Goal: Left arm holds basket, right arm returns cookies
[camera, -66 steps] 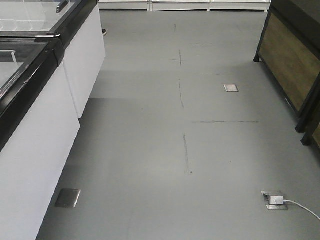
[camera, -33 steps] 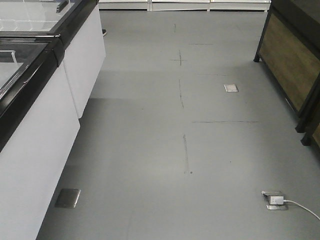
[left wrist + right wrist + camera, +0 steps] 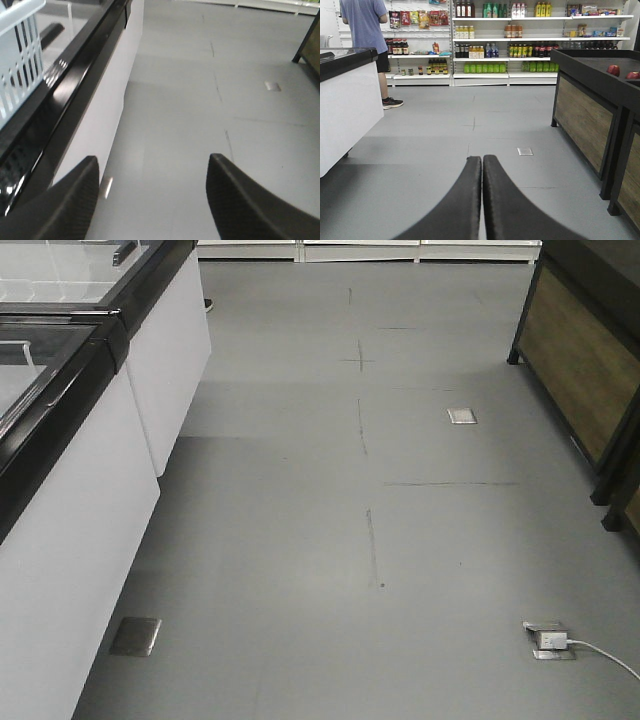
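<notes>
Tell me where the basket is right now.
Only the left wrist view shows the basket: top left corner, above the black-rimmed freezer, left of the left gripper.

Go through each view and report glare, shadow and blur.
Front view: flat, even light, with the floor dimmer in its near half. Left wrist view: bright glints on the freezer rim; the open left hand and the basket look soft. Right wrist view: brightly lit shelves; the shut right hand is a dark, blurred shape.
</notes>
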Controlling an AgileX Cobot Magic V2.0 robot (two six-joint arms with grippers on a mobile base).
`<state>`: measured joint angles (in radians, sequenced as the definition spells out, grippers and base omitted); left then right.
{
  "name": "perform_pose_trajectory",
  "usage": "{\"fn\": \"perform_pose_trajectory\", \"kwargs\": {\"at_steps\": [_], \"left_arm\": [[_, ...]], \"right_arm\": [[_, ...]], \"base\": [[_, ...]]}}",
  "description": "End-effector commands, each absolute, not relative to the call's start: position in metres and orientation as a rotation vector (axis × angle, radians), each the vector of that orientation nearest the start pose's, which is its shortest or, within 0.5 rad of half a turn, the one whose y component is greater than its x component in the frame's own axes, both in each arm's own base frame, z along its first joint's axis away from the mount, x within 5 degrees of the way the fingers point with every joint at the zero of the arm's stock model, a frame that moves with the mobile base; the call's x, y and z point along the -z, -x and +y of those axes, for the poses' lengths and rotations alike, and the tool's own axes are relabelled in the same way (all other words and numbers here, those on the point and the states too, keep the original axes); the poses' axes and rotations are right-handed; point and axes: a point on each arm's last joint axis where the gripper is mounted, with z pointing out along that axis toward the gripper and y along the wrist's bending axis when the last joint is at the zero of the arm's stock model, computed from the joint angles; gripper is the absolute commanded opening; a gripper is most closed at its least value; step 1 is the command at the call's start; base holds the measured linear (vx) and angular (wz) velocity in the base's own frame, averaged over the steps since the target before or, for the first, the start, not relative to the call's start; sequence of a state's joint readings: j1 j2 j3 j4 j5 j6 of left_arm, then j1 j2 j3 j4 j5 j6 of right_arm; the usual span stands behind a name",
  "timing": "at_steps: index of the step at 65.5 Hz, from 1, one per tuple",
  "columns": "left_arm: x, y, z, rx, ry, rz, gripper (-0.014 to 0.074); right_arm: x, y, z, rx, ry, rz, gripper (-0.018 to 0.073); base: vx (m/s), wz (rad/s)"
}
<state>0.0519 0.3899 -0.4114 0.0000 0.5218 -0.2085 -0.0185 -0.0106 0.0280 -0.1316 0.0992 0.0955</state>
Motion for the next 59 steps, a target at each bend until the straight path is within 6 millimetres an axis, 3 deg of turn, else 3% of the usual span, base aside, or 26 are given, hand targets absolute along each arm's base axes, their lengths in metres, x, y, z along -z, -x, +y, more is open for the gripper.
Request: {"fn": "perform_pose_trajectory", "kwargs": {"at_steps": [1, 18, 36, 46, 59], "left_arm": [[-0.291, -0.097, 0.008, 0.1, 0.347, 1.988, 0.0449], [-0.297, -0.15, 0.014, 0.075, 0.499, 2.243, 0.0449], [-0.331, -0.201, 0.006, 0.29, 0.616, 2.257, 0.0444], [-0.356, -0.209, 0.011, 0.357, 0.671, 2.174, 0.0409], [-0.37, -0.197, 0.056, 0.258, 0.914, 2.1, 0.0357]], "right_arm": [[-0.202, -0.056, -0.001, 0.056, 0.018, 1.513, -0.0008], [-0.202, -0.056, -0.001, 0.056, 0.018, 1.513, -0.0008], [-0.202, -0.056, -0.001, 0.056, 0.018, 1.513, -0.0008], [-0.202, -0.056, -0.001, 0.056, 0.018, 1.512, -0.0008], [-0.202, -0.056, -0.001, 0.056, 0.018, 1.512, -0.0008]], "base": [[0.0, 0.0], [0.0, 0.0], [0.0, 0.0], [0.0, 0.0], [0.0, 0.0]]}}
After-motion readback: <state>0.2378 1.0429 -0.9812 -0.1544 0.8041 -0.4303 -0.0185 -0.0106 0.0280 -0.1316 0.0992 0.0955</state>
